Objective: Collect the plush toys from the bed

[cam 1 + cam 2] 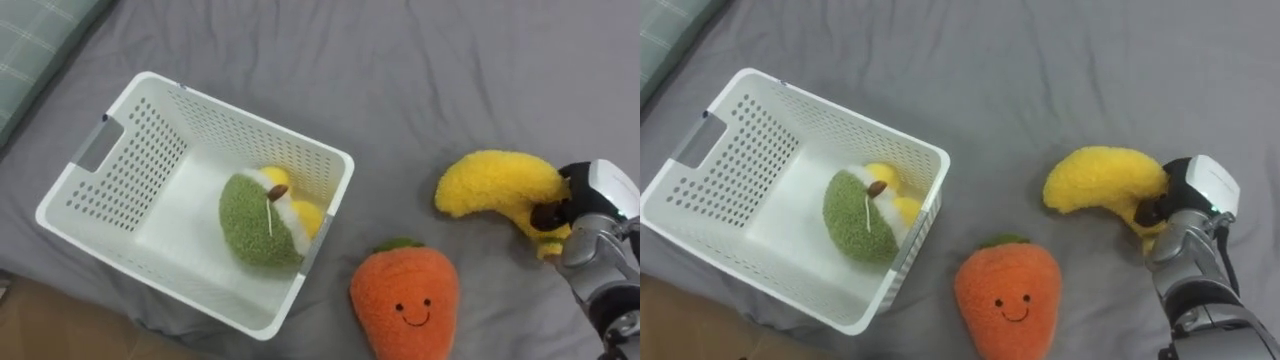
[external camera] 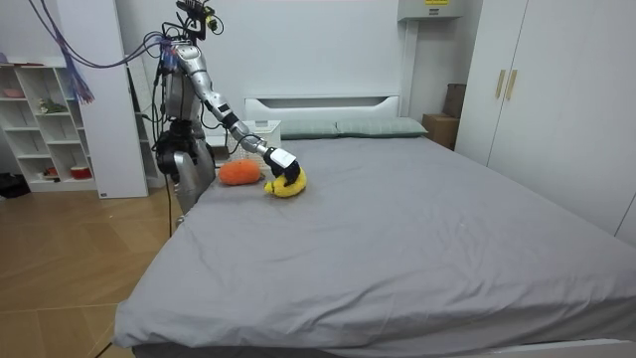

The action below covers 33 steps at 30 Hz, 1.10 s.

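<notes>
Just beside carrot plush (image 1: 405, 300), banana plush (image 1: 495, 185) on bed (image 1: 400, 80), right hand (image 1: 595, 195) curled round its end

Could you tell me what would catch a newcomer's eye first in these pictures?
Most striking is the yellow plush banana on the grey bed, with the robot's right hand closed on its right end. Next comes the smiling orange plush carrot, lying beside the white basket, which holds a green and yellow plush toy.
</notes>
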Available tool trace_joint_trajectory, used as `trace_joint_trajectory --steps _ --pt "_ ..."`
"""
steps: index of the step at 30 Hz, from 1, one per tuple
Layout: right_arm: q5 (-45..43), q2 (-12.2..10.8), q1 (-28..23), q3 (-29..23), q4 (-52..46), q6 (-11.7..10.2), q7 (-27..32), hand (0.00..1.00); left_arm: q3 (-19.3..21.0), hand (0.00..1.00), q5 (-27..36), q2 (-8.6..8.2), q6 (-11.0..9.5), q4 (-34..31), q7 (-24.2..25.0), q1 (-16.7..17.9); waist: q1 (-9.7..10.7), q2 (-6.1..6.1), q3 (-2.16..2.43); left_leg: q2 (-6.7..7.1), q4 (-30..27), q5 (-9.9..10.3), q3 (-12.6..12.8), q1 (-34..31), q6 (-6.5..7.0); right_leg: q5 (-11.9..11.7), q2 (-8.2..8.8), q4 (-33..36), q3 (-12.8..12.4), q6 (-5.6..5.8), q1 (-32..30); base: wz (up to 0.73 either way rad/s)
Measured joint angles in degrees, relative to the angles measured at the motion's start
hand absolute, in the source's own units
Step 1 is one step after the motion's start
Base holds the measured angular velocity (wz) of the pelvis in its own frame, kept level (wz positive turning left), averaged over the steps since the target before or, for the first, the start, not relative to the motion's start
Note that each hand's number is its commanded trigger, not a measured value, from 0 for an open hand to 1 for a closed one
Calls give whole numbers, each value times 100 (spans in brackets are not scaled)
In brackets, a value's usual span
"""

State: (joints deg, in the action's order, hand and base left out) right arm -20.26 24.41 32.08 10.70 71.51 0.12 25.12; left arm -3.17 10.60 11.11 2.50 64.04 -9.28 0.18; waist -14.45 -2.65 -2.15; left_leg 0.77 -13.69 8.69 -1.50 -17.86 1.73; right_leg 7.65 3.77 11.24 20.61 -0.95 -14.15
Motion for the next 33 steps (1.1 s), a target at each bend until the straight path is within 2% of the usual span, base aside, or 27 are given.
trace_joint_trajectory --steps 6,12,15,17,18,19,20,23,26,29,33 --pt "179 35 33 -23 41 0 3 100 -22 0 -2 2 -6 -138 0 16 44 -32 -1 11 18 -11 6 48 16 1 25 66 2 2 10 1" --pt "205 146 32 -508 27 121 -15 100 167 0 -78 13 -3 -342 -4 263 293 -50 8 31 42 -27 -27 169 23 3 37 47 79 6 159 3" --pt "253 208 21 -773 -370 143 -12 100 355 0 -75 49 -2 -338 -17 428 483 -67 22 25 98 -29 -18 345 20 7 32 38 42 12 300 -4" --pt "285 349 -9 -773 -781 151 -1 100 461 0 -120 82 -6 -316 -24 494 532 -105 54 17 144 -30 50 528 19 9 24 37 -4 15 435 -14" --pt "293 364 -43 -773 -936 172 1 100 490 0 -127 90 -9 -326 -24 526 536 -128 73 12 169 -31 71 586 17 14 22 36 -14 22 473 -18" --pt "289 371 -166 -773 -1354 202 6 100 548 0 -143 115 -9 -334 -26 598 561 -166 112 3 211 -31 108 736 17 22 17 31 -34 32 588 -14" --pt "254 371 -310 -773 -1808 199 8 100 592 0 -145 139 -9 -335 -25 660 627 -195 133 -3 247 -31 141 903 17 28 13 25 -68 41 724 -11" --pt "107 368 -549 -759 -2712 205 -6 100 706 0 -154 148 -8 -331 -21 755 636 -269 188 1 324 -28 288 1259 17 36 5 -66 -176 53 1047 -19" --pt "75 363 -813 -762 -3822 264 -147 100 870 0 -165 143 -5 -342 -22 708 678 -298 211 1 346 -24 289 1423 18 37 -21 -71 -241 54 1198 -7" --pt "-45 241 -949 -753 -4499 307 -297 100 865 0 -166 105 0 -342 -12 701 677 -289 218 0 408 -20 311 1668 17 44 -13 -75 -314 59 1417 -8" --pt "-80 222 -1324 -744 -5396 362 -549 100 855 0 -156 85 9 -346 -13 664 691 -291 225 9 410 -18 306 1786 19 75 -5 -55 -318 76 1539 3"
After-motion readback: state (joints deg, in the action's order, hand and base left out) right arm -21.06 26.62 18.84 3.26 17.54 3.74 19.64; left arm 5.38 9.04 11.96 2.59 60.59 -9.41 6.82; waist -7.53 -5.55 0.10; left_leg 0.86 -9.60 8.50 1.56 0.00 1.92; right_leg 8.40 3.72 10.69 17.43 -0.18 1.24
